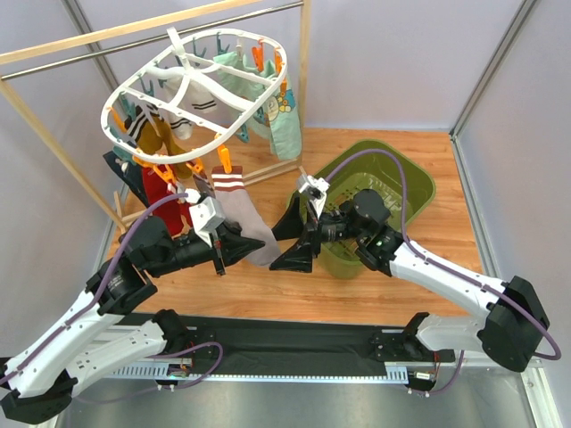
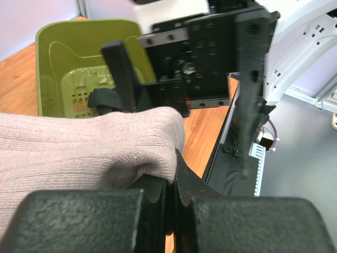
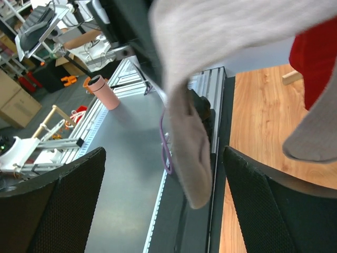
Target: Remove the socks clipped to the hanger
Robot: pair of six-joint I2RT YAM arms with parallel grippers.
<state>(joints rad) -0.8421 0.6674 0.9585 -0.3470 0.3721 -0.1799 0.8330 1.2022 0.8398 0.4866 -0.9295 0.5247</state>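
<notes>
The white oval hanger (image 1: 192, 85) hangs from the rail with orange and teal clips. Several socks hang from it: red (image 1: 161, 192), mustard (image 1: 161, 134), white striped (image 1: 201, 98), mint green (image 1: 284, 111). A grey-beige sock with maroon stripes (image 1: 243, 214) hangs from an orange clip (image 1: 225, 160). My left gripper (image 1: 253, 246) is shut on a fold of that sock (image 2: 79, 147), with the jaws (image 2: 175, 179) pinching the ribbed fabric. My right gripper (image 1: 284, 241) stands wide open just to its right. The sock's toe (image 3: 189, 153) dangles between its fingers (image 3: 68, 200) without touching them.
A green plastic basket (image 1: 401, 192) sits on the wooden tabletop behind the right arm, and also shows in the left wrist view (image 2: 68, 58). The wood and metal rail frame (image 1: 303, 53) stands around the hanger. A black mat (image 1: 294, 343) lies along the near edge.
</notes>
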